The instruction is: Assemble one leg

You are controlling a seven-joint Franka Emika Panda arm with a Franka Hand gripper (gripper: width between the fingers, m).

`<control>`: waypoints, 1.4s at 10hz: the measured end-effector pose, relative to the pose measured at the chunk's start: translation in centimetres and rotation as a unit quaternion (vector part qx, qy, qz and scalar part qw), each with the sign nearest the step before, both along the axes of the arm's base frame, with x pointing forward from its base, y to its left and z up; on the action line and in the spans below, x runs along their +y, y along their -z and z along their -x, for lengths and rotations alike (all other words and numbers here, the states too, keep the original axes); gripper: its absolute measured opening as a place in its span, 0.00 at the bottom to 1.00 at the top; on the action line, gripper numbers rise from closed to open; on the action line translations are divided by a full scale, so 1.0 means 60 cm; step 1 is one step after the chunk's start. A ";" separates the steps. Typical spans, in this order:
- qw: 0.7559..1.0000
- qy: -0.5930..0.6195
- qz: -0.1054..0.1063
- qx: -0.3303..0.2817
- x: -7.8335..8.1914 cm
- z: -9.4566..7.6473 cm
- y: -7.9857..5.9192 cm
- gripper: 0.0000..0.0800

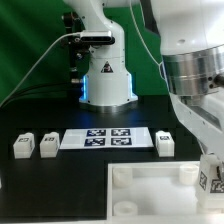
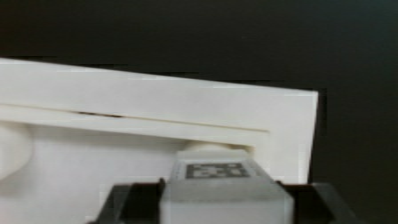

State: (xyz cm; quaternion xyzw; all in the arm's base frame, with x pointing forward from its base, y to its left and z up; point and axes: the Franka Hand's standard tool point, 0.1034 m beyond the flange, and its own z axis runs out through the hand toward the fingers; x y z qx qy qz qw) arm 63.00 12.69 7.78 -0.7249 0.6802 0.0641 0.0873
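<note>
My gripper [image 1: 212, 186] is shut on a small white leg [image 1: 211, 178] with a black-and-white tag, holding it over the exterior view's right edge of the wide white square base [image 1: 150, 205]. In the wrist view the leg [image 2: 217, 178] sits between the dark fingers [image 2: 128, 205], with the base [image 2: 143, 110] right below it and the gripper [image 2: 217, 208] closed on its sides. Three more legs lie on the table: two on the exterior view's left [image 1: 23, 146] [image 1: 48, 146] and one on the right of the marker board [image 1: 165, 143].
The marker board [image 1: 108, 138] lies in the middle of the black table behind the base. The robot's pedestal [image 1: 107, 80] stands at the back. The arm's large white links [image 1: 195, 70] fill the exterior view's right.
</note>
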 end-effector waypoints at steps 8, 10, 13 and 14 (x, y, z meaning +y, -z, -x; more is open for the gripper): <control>0.953 -0.297 0.021 -0.045 0.002 0.008 0.010 0.81; 0.910 -0.408 0.021 -0.067 0.000 0.007 0.010 0.81; 0.790 -0.605 0.049 -0.088 -0.026 -0.004 0.005 0.81; 0.771 -0.628 0.061 -0.085 -0.016 -0.005 0.003 0.81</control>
